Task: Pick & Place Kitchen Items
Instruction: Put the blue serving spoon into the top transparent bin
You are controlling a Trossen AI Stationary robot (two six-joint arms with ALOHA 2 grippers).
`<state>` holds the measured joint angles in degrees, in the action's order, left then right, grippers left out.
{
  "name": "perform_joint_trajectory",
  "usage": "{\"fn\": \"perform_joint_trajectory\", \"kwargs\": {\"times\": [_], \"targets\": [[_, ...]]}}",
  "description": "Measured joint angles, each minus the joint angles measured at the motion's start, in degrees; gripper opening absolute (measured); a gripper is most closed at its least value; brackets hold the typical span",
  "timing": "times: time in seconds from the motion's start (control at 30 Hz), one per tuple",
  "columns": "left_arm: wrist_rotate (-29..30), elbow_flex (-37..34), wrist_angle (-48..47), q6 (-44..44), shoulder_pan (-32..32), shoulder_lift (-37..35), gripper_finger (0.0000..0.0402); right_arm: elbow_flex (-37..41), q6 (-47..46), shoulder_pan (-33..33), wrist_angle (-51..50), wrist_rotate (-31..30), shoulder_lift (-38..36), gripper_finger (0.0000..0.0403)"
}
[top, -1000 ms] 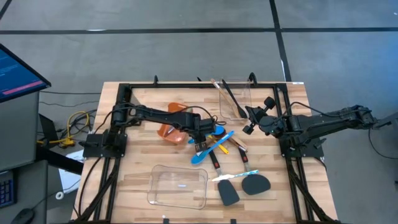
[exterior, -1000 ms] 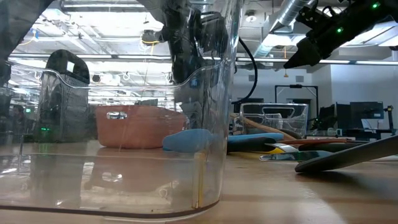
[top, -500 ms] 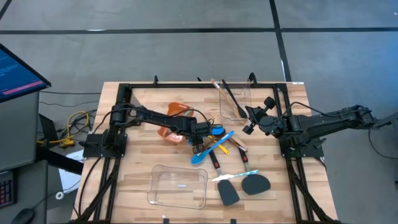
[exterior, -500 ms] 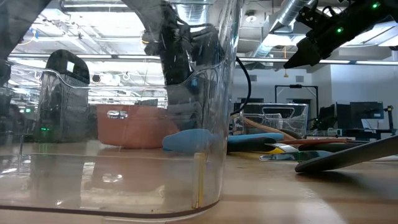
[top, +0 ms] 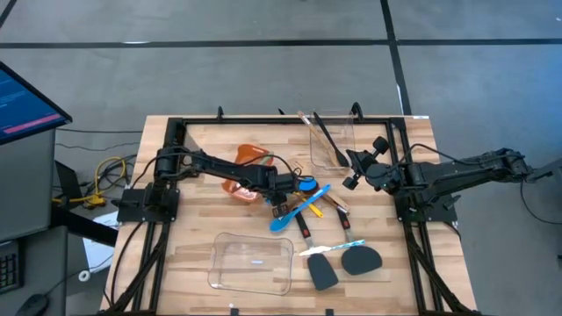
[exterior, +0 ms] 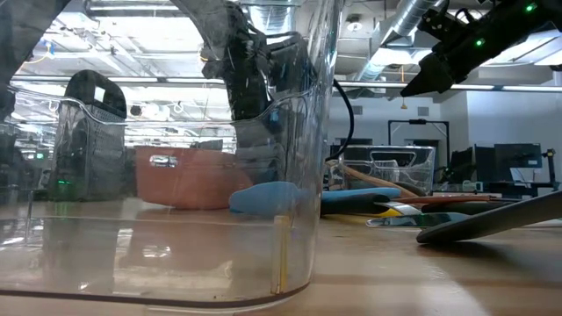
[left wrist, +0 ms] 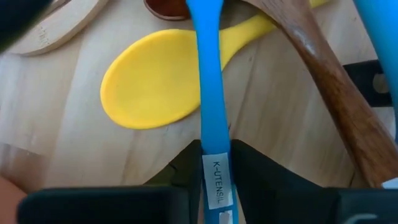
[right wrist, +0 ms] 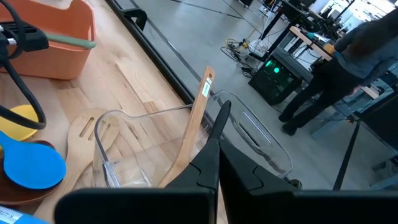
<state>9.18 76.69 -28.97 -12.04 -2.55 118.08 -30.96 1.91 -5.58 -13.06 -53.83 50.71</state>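
Left gripper (left wrist: 214,163) has descended, fingers closing around the slim blue plastic spoon's (left wrist: 207,81) handle between them (yellow spoon (left wrist: 155,87) just beyond). Risk: grip near the tip may pivot.

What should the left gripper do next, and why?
Probably finish closing, then lift. The left gripper straddles the blue spoon handle, which lies between its fingers in the pile, over the yellow spoon. The right gripper waits shut, raised.
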Motion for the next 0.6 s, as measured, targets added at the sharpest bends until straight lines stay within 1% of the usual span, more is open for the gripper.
{"fn": "perform_joint_trajectory", "kwargs": {"times": [0.13,0.27,0.4,0.6], "targets": [[0.0,0.0,0.0,-0.6,0.0,0.0,0.0027,0.0,0.0,0.0,0.0,0.0,0.0,0.0001],[0.0,0.0,0.0,-0.6,0.0,0.0,0.0027,0.0,0.0,0.0,0.0,0.0,0.0,0.0001],[0.6,-0.1,0.0,-0.6,0.0,-0.3,0.0041,0.0,0.0,0.0,0.0,0.0,0.0,0.0001],[1.0,-0.5,-1.3,-0.6,0.0,-3.0,0.0025,0.0,0.0,0.0,0.0,0.0,0.0,0.0001]]}}
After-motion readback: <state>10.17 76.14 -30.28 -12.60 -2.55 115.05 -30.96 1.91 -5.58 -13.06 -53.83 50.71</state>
